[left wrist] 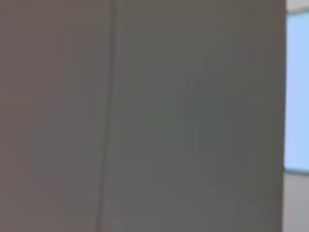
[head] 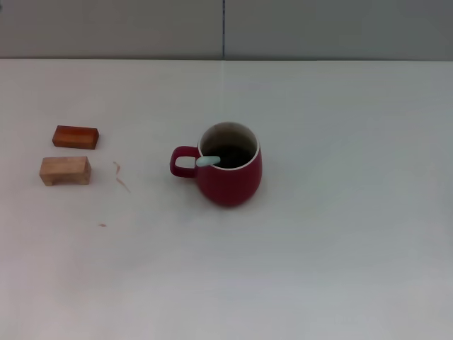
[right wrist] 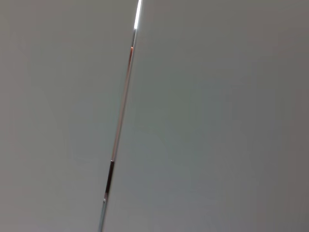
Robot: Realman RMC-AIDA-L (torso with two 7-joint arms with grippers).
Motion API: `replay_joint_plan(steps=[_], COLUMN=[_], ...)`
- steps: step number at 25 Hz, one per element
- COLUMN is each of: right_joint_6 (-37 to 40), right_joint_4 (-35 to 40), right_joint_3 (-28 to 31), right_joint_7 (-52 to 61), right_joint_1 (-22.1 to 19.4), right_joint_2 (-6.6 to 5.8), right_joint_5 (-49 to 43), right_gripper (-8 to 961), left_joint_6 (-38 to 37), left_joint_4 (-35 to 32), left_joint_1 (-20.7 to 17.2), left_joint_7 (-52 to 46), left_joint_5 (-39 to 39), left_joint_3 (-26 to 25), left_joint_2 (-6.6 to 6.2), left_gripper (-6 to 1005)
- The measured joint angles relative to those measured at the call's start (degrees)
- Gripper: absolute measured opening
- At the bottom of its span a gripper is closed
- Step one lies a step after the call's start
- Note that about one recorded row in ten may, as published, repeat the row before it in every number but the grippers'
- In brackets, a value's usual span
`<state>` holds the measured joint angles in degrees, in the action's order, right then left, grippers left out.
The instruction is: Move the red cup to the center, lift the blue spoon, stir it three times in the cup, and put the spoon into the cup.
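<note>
Dark-red and pale wood come first on the left of the worktop (head: 340, 269): a reddish-brown block (head: 75, 136) lies farther back and a light wooden block (head: 65, 171) sits just in front of it, both well apart from the cup. A few small crumbs or scuffs (head: 121, 176) mark the surface between the blocks and the cup.

Near the middle of the worktop stands the red cup (head: 230, 177), upright, its loop handle pointing toward the robot's left. The blue spoon (head: 208, 161) is inside it: the pale handle end leans on the rim just above the loop handle, and the rest slants down into the dark interior, where the bowl cannot be made out.

As a judgement from how things lie, the task looks finished or all but finished: the cup is at the center and the spoon rests in it, leaving nothing obvious to do. Whether three stirs were made cannot be read from this.

Neither gripper shows in the head view, and both wrist views face only plain grey panels with a seam, so I cannot tell whether either is spread or pressed together. Both arms appear drawn well away from the cup and spoon.
</note>
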<state>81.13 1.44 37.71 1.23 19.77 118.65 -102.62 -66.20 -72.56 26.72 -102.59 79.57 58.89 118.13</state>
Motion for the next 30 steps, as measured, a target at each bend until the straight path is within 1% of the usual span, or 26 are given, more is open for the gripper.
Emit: replay_joint_plan(steps=[2, 3, 4, 6, 8, 9, 11, 13, 18, 20, 23, 27, 30], right_joint_6=[-0.24, -0.37, -0.43, -0.55, -0.58, -0.6, -0.61, -0.62, -0.63, -0.63, -0.63, -1.08, -1.38], right_joint_4=[0.35, 0.58, 0.78, 1.03, 1.14, 1.19, 1.54, 2.15, 3.17, 3.99, 4.17, 4.31, 4.31], right_joint_3=[0.23, 0.5, 0.9, 1.67, 2.36, 2.71, 3.55, 4.53, 6.28, 7.13, 7.42, 8.1, 8.82], right_joint_7=[0.0, 0.0, 0.0, 0.0, 0.0, 0.0, 0.0, 0.0, 0.0, 0.01, 0.04, 0.06, 0.07], right_joint_1=[0.14, 0.25, 0.35, 0.46, 0.41, 0.34, 0.21, 0.15, -0.04, -0.07, -0.09, -0.13, -0.01], right_joint_2=[0.0, 0.0, 0.0, -0.01, 0.0, -0.01, -0.03, -0.05, -0.15, -0.23, -0.36, -0.82, -0.94], right_joint_5=[0.01, 0.01, 0.02, 0.03, 0.04, 0.05, 0.06, 0.07, 0.06, 0.07, 0.06, 0.07, 0.07], right_gripper=[630, 630, 630, 629, 629, 629, 629, 629, 629, 629, 629, 629, 629], left_joint_6=[-0.85, -1.16, -1.51, -1.65, -1.61, -1.61, -1.57, -1.42, -0.99, -0.51, 1.0, 1.97, 2.05], left_joint_4=[7.1, 9.78, 14.03, 19.42, 23.13, 25.86, 30.16, 32.94, 40.9, 43.74, 46.74, 48.98, 51.44], left_joint_1=[-0.15, -0.15, -0.11, -0.29, -0.71, -1.0, -1.51, -2.0, -2.24, -2.04, -1.78, -1.62, -0.95], left_joint_7=[2.38, 3.41, 5.29, 8.45, 11.42, 14.0, 18.97, 25.62, 45.03, 51.29, 58.77, 67.74, 73.82], left_joint_5=[-6.99, -9.13, -12.17, -16.2, -20.01, -23.09, -28.38, -32.05, -38.37, -40.26, -42.04, -42.35, -42.58], left_joint_3=[-4.24, -5.79, -8.54, -12.11, -14.23, -14.96, -15.42, -15.48, -15.55, -15.56, -15.58, -15.52, -15.54], left_joint_2=[-0.09, -0.09, -0.09, 0.02, 0.18, 0.19, 0.1, 0.14, 0.36, 0.29, 0.21, 0.5, 0.57], left_gripper=[481, 481, 481, 481, 481, 481, 481, 481, 481, 481, 481, 481, 481])
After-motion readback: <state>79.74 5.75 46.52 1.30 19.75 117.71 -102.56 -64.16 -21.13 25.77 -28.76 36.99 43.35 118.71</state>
